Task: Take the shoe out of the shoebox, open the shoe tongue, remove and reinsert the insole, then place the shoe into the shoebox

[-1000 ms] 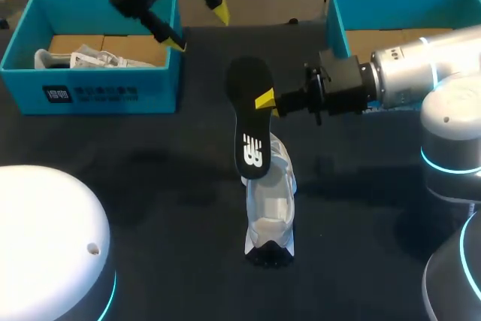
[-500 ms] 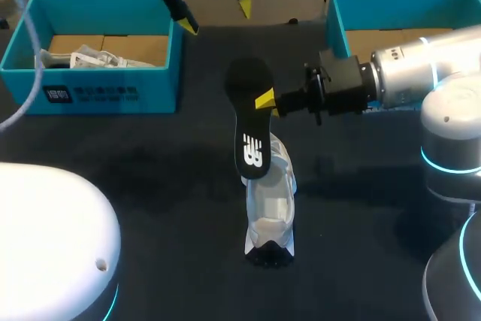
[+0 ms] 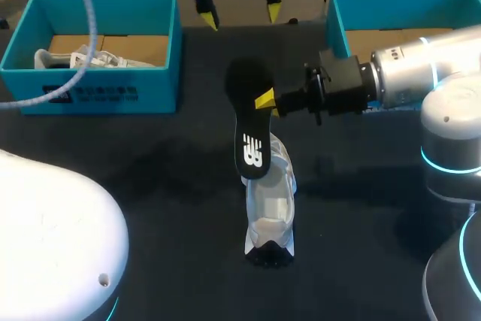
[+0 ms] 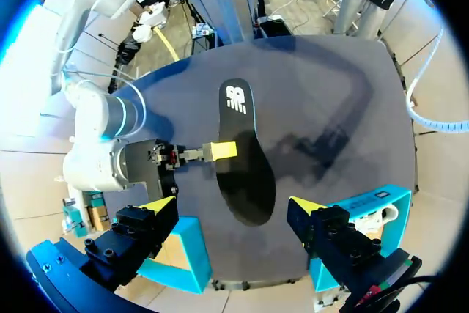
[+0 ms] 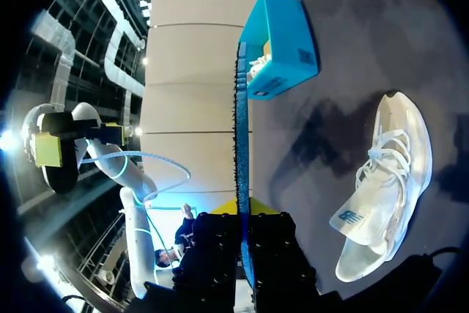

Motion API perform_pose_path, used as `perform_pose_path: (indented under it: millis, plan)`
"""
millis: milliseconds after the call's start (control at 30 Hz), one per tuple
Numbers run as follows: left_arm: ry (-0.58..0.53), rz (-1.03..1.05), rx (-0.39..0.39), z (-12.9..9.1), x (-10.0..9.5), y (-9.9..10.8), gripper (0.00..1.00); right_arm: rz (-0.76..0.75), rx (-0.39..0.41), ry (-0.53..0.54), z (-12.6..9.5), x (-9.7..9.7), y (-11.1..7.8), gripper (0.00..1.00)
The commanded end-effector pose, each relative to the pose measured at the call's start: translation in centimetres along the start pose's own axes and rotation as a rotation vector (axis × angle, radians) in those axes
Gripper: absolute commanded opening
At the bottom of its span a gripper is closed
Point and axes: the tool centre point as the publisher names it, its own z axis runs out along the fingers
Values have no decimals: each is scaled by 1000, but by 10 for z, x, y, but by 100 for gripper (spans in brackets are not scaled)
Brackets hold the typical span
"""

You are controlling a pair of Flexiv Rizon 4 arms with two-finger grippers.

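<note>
The left gripper (image 4: 233,209), its yellow-tipped fingers spread wide with nothing between them, hangs over the dark table (image 4: 330,86), looking down on a black insole (image 4: 245,159). The right gripper (image 4: 222,150) pinches the insole at its side edge. A teal shoebox (image 4: 192,251) sits beside one left finger, while a second teal shoebox (image 4: 366,207) beside the other holds a white object (image 4: 382,215).

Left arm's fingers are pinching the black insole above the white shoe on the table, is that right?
Not quite: it is the right arm's fingers pinching the black insole above the white shoe on the table. The head view shows it; the left arm's fingers hang open and empty.
</note>
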Motion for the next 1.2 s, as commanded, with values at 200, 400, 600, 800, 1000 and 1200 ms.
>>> perform_pose_path:
  millis: [200, 400, 600, 800, 1000, 1200]
  plan:
    - [167, -6, 20, 7, -18, 7, 100, 1, -1, -1, 2, 0, 0, 0]
    - [149, -28, -2, 8, -21, 6, 100, 1, -1, -1, 2, 0, 0, 0]
    - [80, -86, -9, 11, -14, 5, 100, 1, -1, -1, 2, 0, 0, 0]
    - [-20, -168, -17, 11, -1, 0, 100, 1, -1, -1, 2, 0, 0, 0]
    - [-177, -208, -55, 9, 14, -8, 100, 1, -1, -1, 2, 0, 0, 0]
    - [-363, -190, -59, 4, 34, -19, 100, 1, -1, -1, 2, 0, 0, 0]
